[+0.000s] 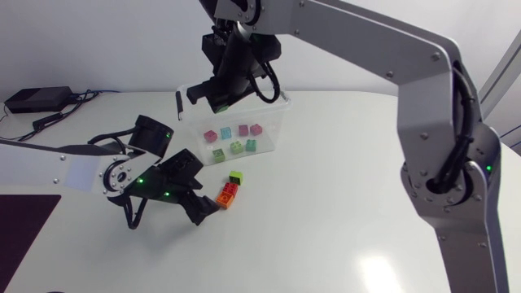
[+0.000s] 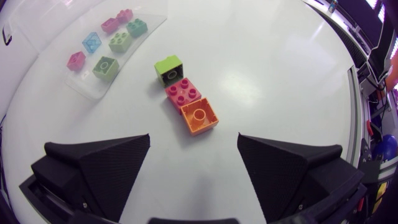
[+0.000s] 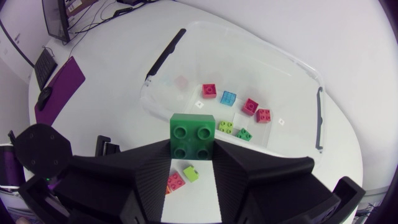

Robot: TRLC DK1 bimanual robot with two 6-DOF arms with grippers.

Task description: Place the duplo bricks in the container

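Three loose duplo bricks lie in a row on the white table: lime (image 1: 236,177), red (image 1: 231,190) and orange (image 1: 225,198). My left gripper (image 1: 210,205) is low beside the orange brick (image 2: 199,116), open, its fingers apart just short of it. Behind them stands the clear container (image 1: 281,106) with several small bricks (image 1: 236,138) on its floor. My right gripper (image 1: 218,102) hangs above the container's left end, shut on a dark green brick (image 3: 192,135). Below it the container's rim (image 3: 249,46) and the lime brick (image 3: 191,173) show.
A black box with cables (image 1: 37,99) sits at the far left. A dark purple mat (image 1: 20,236) lies at the near left edge. My right arm (image 1: 440,146) arches over the table's right side.
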